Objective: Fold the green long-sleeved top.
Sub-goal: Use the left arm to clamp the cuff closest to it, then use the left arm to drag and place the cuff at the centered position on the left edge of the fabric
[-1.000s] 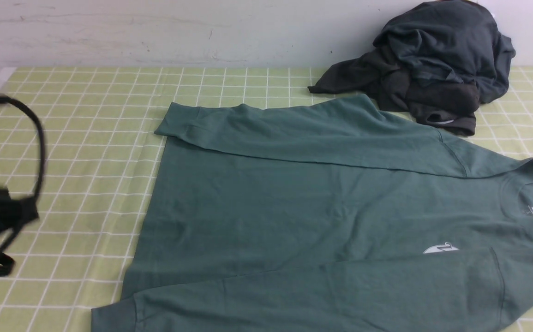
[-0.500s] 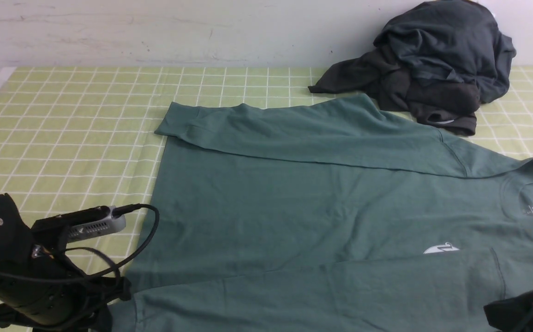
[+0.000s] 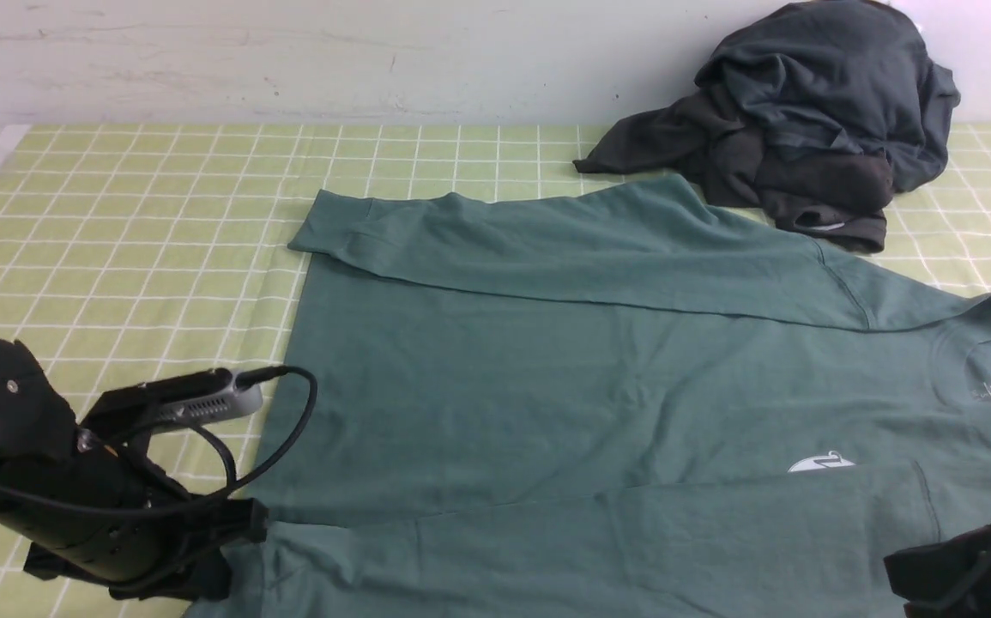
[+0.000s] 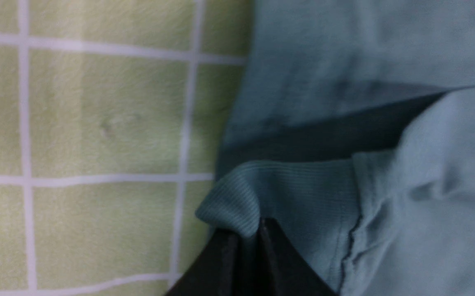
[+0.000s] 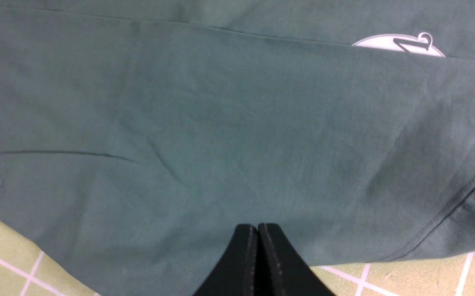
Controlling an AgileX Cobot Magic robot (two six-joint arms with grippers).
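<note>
Left end effector pinches the ribbed cuff of the teal-green cotton long-sleeved top, likely to fold it; right end effector is closed, empty.

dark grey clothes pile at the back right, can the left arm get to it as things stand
Probably not: the left end effector is shut on the cuff of the green top at the near left corner, and the dark grey pile lies at the far right, diagonally opposite.

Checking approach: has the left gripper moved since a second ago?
Yes. In the front view the left gripper came rightward across the tablecloth to the cuff of the green top.
</note>
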